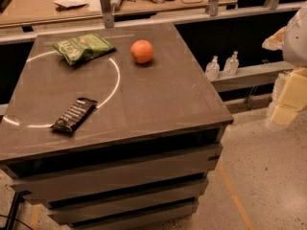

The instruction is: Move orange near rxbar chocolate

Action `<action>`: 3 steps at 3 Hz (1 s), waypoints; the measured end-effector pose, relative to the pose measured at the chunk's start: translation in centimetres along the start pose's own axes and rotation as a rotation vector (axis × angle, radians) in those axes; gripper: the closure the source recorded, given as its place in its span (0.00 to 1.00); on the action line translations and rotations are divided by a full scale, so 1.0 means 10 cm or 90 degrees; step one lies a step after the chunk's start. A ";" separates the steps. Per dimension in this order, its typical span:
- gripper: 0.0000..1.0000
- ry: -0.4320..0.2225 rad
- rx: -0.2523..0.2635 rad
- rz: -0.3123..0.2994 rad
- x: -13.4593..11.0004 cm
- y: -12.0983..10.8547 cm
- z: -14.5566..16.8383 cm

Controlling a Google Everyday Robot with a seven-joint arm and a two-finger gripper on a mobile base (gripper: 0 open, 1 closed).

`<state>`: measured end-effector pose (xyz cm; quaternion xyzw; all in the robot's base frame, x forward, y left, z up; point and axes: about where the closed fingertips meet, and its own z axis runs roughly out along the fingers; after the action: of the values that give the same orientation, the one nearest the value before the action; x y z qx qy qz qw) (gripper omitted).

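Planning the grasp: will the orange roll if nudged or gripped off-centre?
Likely yes: the orange is round and sits free on the flat table, so a nudge should roll it. Its smooth skin may slip. The gripper is off the table, at the right edge.

The gripper (287, 99), right of the table (158, 97), is partly cut off.

Round orange (142, 51) sits far-centre on the bench (163, 95); dark rxbar chocolate (75, 114) lies flat, near-left; hand (283, 111) beyond its right edge.
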<state>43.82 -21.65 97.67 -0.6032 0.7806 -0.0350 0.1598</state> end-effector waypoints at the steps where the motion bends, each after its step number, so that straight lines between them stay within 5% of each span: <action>1: 0.00 0.000 0.000 0.000 0.00 0.00 0.00; 2: 0.00 -0.034 0.017 -0.009 -0.14 -0.19 0.01; 3: 0.00 -0.096 0.060 -0.028 -0.44 -0.62 0.00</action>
<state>50.60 -19.13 100.13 -0.6130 0.7503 -0.0296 0.2457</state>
